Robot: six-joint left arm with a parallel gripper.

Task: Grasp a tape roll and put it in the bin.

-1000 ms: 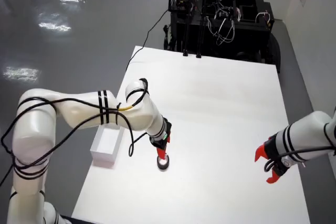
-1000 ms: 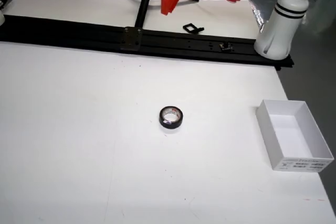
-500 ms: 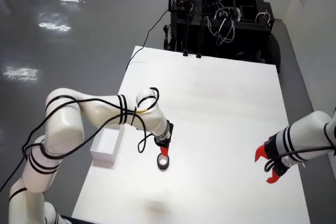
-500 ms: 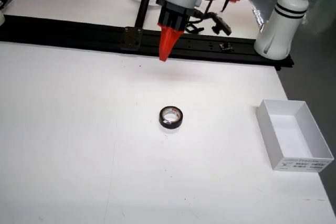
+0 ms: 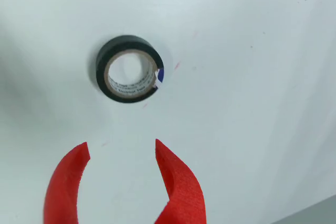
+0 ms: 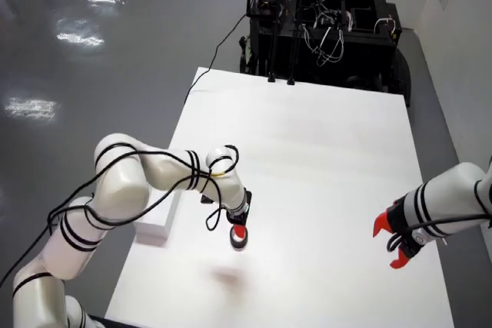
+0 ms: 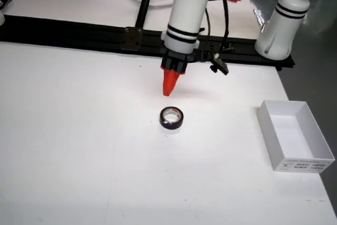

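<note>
A black tape roll [image 5: 128,69] with a tan core lies flat on the white table. In the wrist view my gripper [image 5: 121,148] is open, and its two red fingers [image 5: 65,187] stand apart just short of the roll, touching nothing. In the front view the gripper [image 7: 169,84] hangs a little above the table just behind the roll [image 7: 171,117]. In the overhead view the gripper [image 6: 239,230] is right over the roll [image 6: 241,243]. The white bin [image 7: 269,136] stands open and empty at the right of the front view; it shows partly behind my arm in the overhead view [image 6: 157,226].
A second arm with a red gripper [image 6: 390,240] rests at the table's right edge in the overhead view. A black rail [image 7: 79,32] and a stand run along the far side in the front view. A table edge shows at the wrist view's lower right [image 5: 315,211].
</note>
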